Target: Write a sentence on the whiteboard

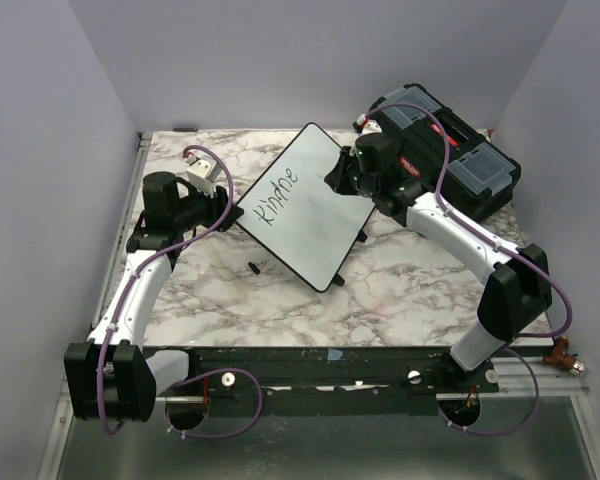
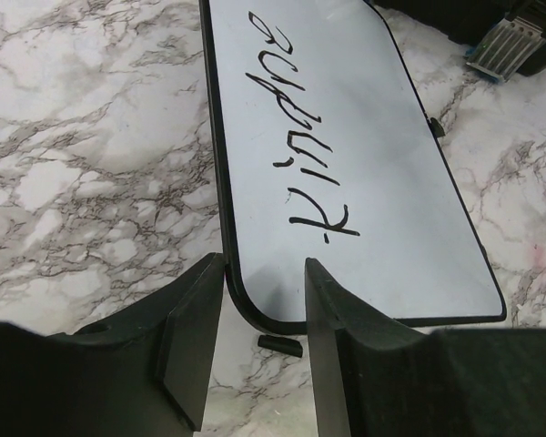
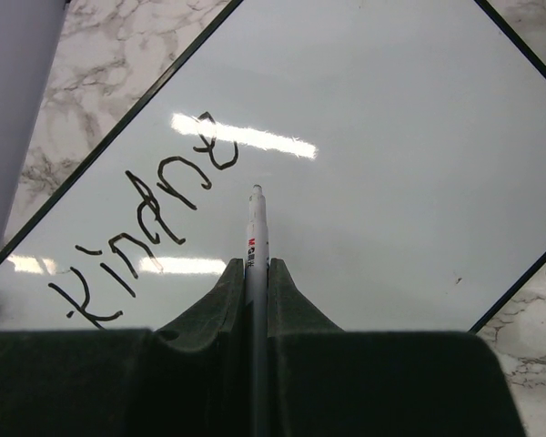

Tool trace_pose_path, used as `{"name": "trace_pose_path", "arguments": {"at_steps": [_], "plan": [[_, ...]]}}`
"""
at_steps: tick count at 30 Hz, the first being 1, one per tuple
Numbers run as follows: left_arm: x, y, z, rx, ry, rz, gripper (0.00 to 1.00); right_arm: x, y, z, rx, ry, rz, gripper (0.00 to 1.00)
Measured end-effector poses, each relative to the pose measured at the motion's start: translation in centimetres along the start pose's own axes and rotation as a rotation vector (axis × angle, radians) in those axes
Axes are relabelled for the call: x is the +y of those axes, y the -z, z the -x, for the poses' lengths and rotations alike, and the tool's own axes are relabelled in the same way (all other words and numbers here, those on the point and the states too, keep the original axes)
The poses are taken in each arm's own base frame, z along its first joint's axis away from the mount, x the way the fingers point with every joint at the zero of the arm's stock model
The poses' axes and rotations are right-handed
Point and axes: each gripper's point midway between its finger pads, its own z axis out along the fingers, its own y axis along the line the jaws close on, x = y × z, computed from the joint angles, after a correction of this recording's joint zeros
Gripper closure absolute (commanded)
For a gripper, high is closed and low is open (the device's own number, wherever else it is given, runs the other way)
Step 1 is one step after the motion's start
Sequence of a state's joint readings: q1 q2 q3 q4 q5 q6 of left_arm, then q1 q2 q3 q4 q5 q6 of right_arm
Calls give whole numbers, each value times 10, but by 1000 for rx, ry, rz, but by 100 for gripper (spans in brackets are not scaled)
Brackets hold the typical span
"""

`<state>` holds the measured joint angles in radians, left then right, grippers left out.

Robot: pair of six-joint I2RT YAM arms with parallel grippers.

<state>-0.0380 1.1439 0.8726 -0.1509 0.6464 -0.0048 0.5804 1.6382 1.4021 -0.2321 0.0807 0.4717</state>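
Note:
The whiteboard (image 1: 315, 225) lies slanted across the marble table, white with a thin black frame. Black lettering (image 1: 278, 195) on it reads "Kindne". My right gripper (image 3: 256, 264) is shut on a white marker (image 3: 256, 228), whose tip stands at the board (image 3: 391, 137) just right of the last letter of the lettering (image 3: 155, 209). My left gripper (image 2: 264, 264) is open at the board's near left corner (image 2: 255, 314). That corner lies between the fingers. In the left wrist view the lettering (image 2: 296, 137) runs away up the board.
A black toolbox (image 1: 450, 150) with clear lid compartments stands at the back right, behind the right arm. A small black piece (image 2: 280, 344) lies on the marble just off the board's corner. Purple walls close in both sides and the back.

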Motion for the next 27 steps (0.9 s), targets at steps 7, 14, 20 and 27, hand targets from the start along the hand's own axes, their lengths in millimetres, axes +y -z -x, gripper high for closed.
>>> {"name": "trace_pose_path", "arguments": {"at_steps": [7, 14, 20, 27], "plan": [[1, -1, 1, 5, 8, 1, 54, 1, 0, 1, -3, 0, 3, 99], [6, -6, 36, -24, -11, 6, 48, 1, 3, 2, -8, 0, 5, 99], [15, -24, 58, -9, 12, -22, 41, 3, 8, 6, -20, -1, 10, 99], [20, -55, 54, 55, 107, -121, 42, 6, 15, 14, -39, -2, 19, 99]]}}
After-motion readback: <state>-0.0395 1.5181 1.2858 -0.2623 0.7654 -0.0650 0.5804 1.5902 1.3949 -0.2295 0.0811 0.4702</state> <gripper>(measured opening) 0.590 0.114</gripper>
